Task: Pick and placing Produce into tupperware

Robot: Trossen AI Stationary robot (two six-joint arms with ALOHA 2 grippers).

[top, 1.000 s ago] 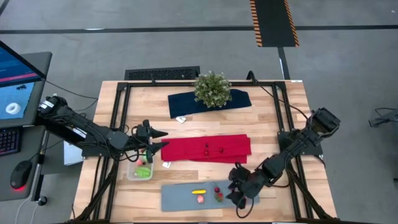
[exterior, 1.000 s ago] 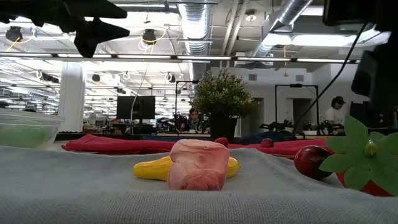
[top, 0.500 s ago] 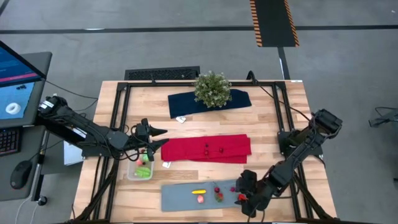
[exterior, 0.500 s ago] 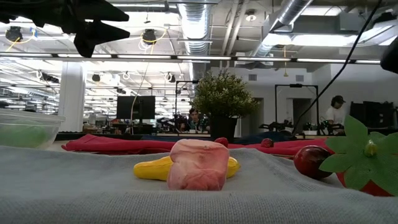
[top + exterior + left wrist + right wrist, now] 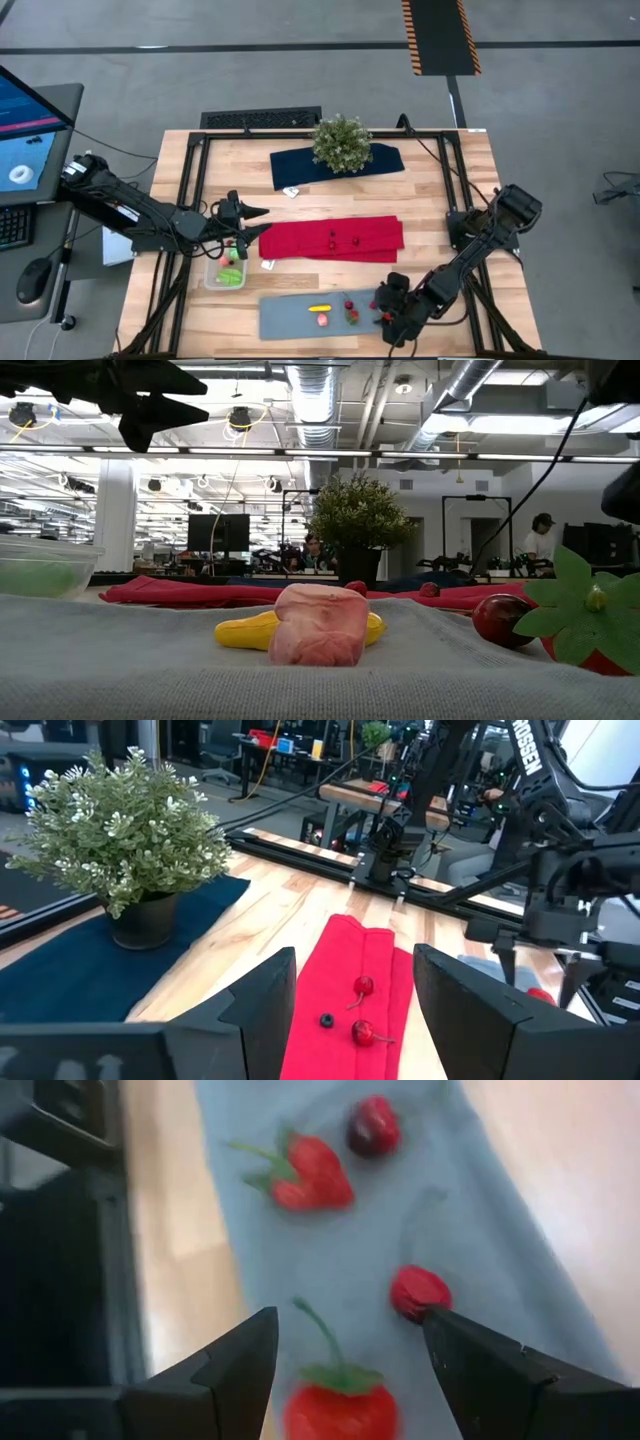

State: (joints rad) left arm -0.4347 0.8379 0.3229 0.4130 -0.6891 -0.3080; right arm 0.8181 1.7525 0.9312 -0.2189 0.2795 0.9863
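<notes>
Over on the far left, off the desk [image 5: 455, 190], there's a monitor [image 5: 28, 128] glowing blue and a mouse [image 5: 31, 283] on a side stand, all on grey concrete floor. Moving in, the left gripper [image 5: 249, 223] hangs above the left edge of the light wooden top, jaws parted and holding nothing, pointed toward the red cloth [image 5: 333, 240]. Right under it sits the tupperware [image 5: 226, 273], a small clear tub with green produce already inside. Mid-desk you've got the red cloth with a couple of cherries and a dark berry on it, and behind that a dark blue cloth [image 5: 385, 160] carrying the potted plant [image 5: 341, 143]. Closer to the front edge lies the grey mat [image 5: 285, 318], with a yellow piece [image 5: 319, 308], a pink piece [image 5: 322, 320] just beside it, then the strawberries [image 5: 303, 1172] and a dark red berry [image 5: 372, 1127] toward its right end. The right gripper [image 5: 392, 313] hovers over that right end of the mat, jaws spread wide, empty, with one strawberry and a small red piece [image 5: 419, 1291] sitting between them in the wrist view. From desk height the room behind is a big open workshop: silver ceiling ducts, strip lights, white pillars, screens, and a person [image 5: 541, 545] standing far off on the right.
</notes>
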